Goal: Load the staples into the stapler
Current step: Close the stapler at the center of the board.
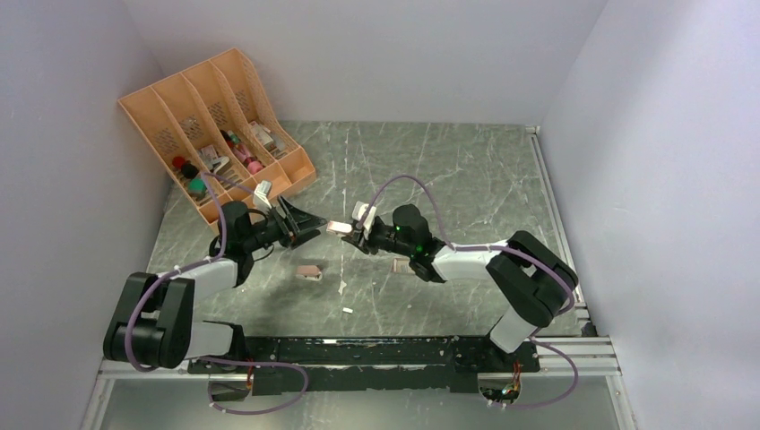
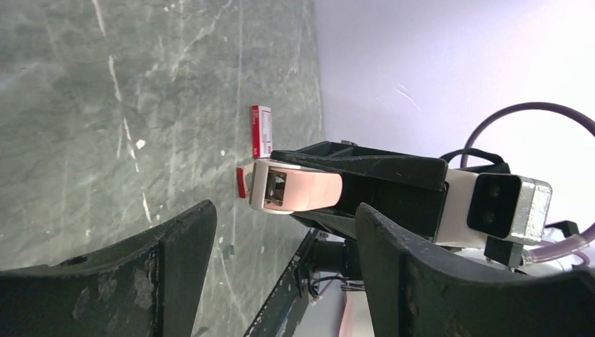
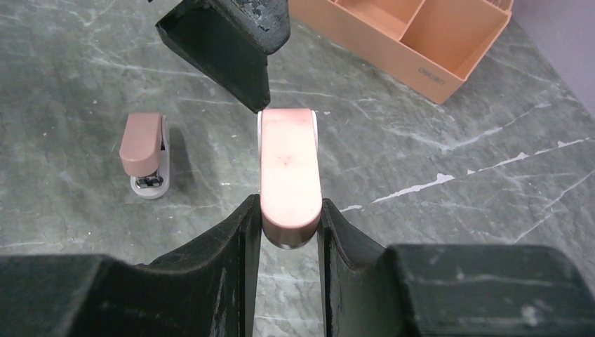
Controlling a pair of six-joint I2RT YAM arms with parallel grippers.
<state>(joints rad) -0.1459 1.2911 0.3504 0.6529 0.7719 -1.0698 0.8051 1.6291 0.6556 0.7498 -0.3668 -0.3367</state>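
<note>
Pink plastic over a white base: the stapler [image 3: 289,175] is pinched by its sides between the two fingers of the right claw [image 3: 288,207], which are pressed against it near its rear end. Its long axis runs straight out ahead of that claw, level with the table [image 1: 466,179] and held above it, pink top upward. The free end points at the left claw [image 1: 314,228]. From the left wrist that end shows a small dark mouth with metal inside.

The left claw is spread wide and holds nothing. Its fingers [image 2: 175,260] sit to either side of the stapler's free end without touching it. In the right wrist view one black fingertip hangs just beyond the tip of the stapler.

The box of staples [image 2: 261,131], red and white, rests on the table behind the right claw as seen from the left one. I cannot tell whether it is open.

A second stapler [image 3: 144,154] of the same pink lies on the table to the left of the right claw, well apart from it, with its long axis roughly parallel to the held one. An orange organiser [image 1: 215,125] stands beyond the left claw, against the wall.
</note>
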